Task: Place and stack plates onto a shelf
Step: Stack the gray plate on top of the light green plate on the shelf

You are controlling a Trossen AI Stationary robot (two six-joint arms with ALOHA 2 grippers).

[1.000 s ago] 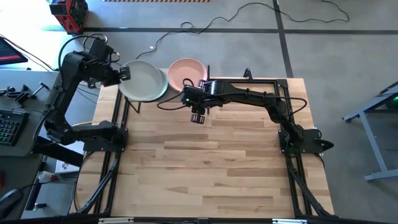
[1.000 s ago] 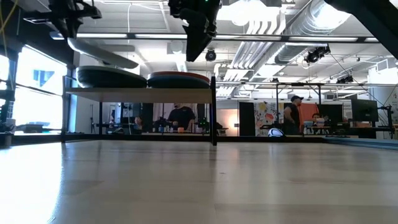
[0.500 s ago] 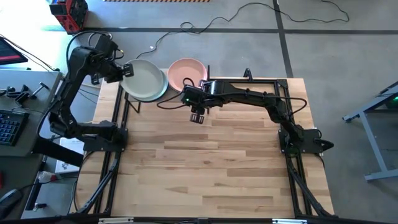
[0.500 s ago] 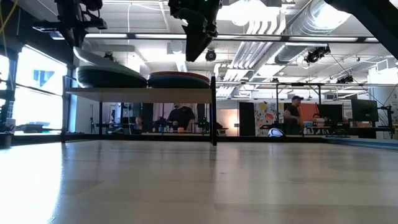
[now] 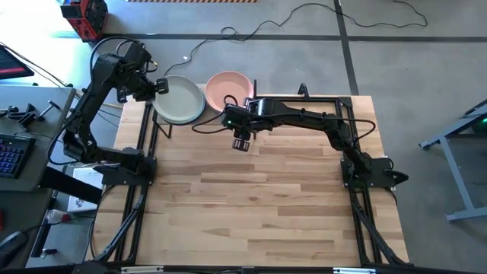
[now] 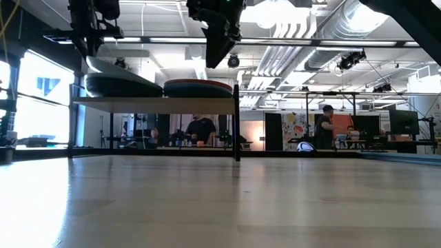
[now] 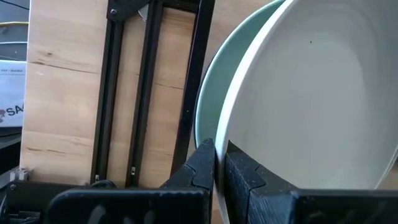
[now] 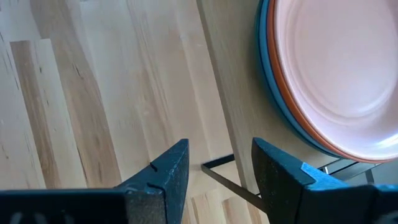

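Note:
My left gripper (image 5: pixel 157 88) is shut on the pale cream-green plate (image 5: pixel 181 99), which is over the left stack on the shelf (image 6: pixel 155 103). In the left wrist view the sage green plate (image 7: pixel 208 112) shows just under the cream-green plate (image 7: pixel 311 93). The right stack has the pink plate (image 5: pixel 228 87) on top, with an orange-red rim (image 8: pixel 283 106) and a blue rim (image 8: pixel 264 68) under it. In the low view both stacks (image 6: pixel 124 86) sit flat on the shelf board. My right gripper (image 5: pixel 242 143) hangs open over the tabletop, near the shelf's front edge, touching nothing. My left gripper pinches the cream-green plate's rim (image 7: pixel 225 138) between its two fingers (image 7: pixel 202 165), one above the rim and one below. It comes from the table's left side, slanting down. The plate is tilted, with the held left edge (image 6: pixel 86 60) higher and the right edge low on the stack.
Thin black rods (image 7: pixel 146 93) frame the shelf, and one post (image 6: pixel 237 124) stands at its right front corner. The slatted wooden tabletop (image 5: pixel 259 205) stretches toward the near edge. People stand in the room beyond the table (image 6: pixel 201 131).
My left gripper has moved right and toward the far edge and has come down, still shut on the cream-green plate. The plate has sunk from well above the left stack to lie tilted close on top of it. My right arm has kept still.

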